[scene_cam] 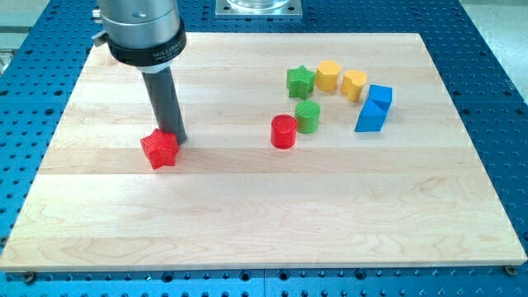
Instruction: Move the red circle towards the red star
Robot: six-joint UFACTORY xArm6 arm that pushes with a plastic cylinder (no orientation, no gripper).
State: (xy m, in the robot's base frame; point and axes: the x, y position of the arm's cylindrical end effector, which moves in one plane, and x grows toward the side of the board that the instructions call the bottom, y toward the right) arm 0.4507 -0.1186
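Note:
The red circle [283,131] is a short red cylinder standing near the board's middle, touching the green cylinder [308,117] at its upper right. The red star [159,149] lies well to the view's left of it. My tip [176,138] is at the lower end of the dark rod, right against the red star's upper right edge, far to the left of the red circle.
A green star [300,81], a yellow hexagon-like block [328,75] and a yellow heart-shaped block sit in an arc above the red circle. Two blue blocks [374,108] lie at their right. The wooden board [264,214] rests on a blue perforated table.

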